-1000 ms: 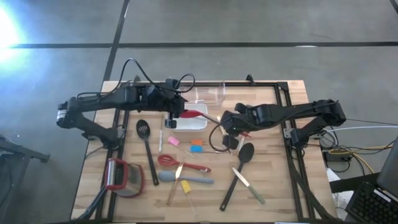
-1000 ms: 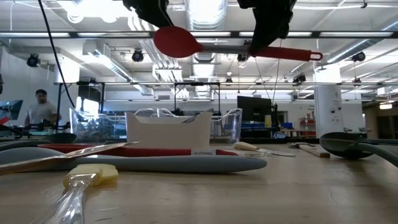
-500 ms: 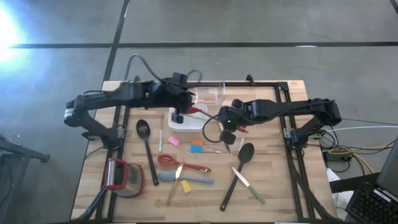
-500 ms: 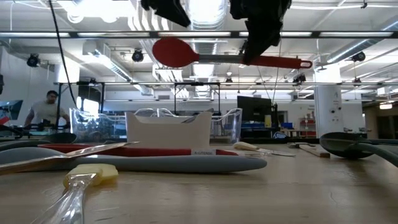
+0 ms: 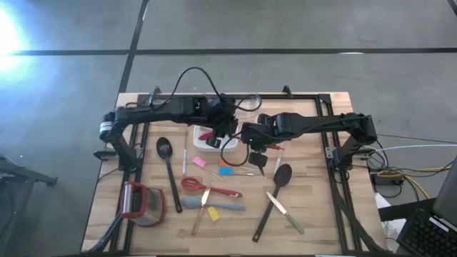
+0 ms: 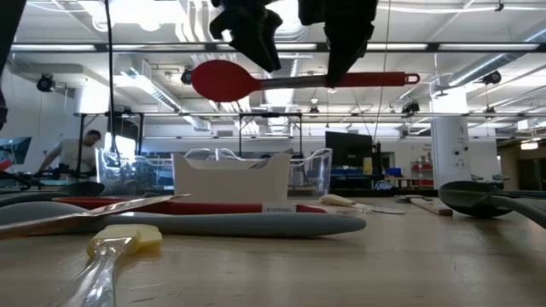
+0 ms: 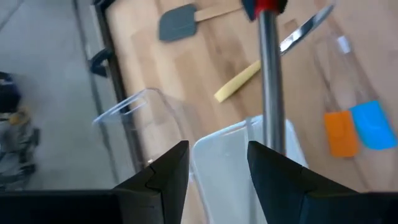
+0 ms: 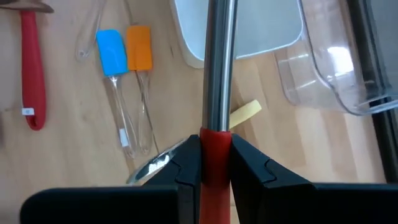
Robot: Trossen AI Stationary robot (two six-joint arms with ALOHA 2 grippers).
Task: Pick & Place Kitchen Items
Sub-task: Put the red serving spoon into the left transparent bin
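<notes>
right end effector (image 8: 214,163): clenched on red spoon (image 6: 223,80) at the join of red grip and metal shaft; spoon held level, above the desk (image 5: 314,214), near middle of far edge
red spoon: red bowl over white dish (image 5: 227,145), handle running toward right edge; touches nothing on the desk
left end effector (image 7: 217,171): fingers parted, nothing between them; over white dish beside the spoon bowl, metal shaft just past its fingertips
white dish: near far edge, middle; clear tub (image 8: 339,68) just beside it, toward far edge
black slotted turner (image 5: 168,169): flat, left of middle
black spoon (image 5: 275,191): flat, right of middle
red slotted spoon: flat, middle, toward near edge
grey-blue spatula (image 5: 207,205): flat, just nearer the near edge than the slotted spoon
blue and orange small spatulas (image 8: 124,53): side by side, touching or almost, middle of desk
red-and-grey gadget (image 5: 141,202): near-left corner
person (image 6: 75,153): in room behind the desk, far off
</notes>
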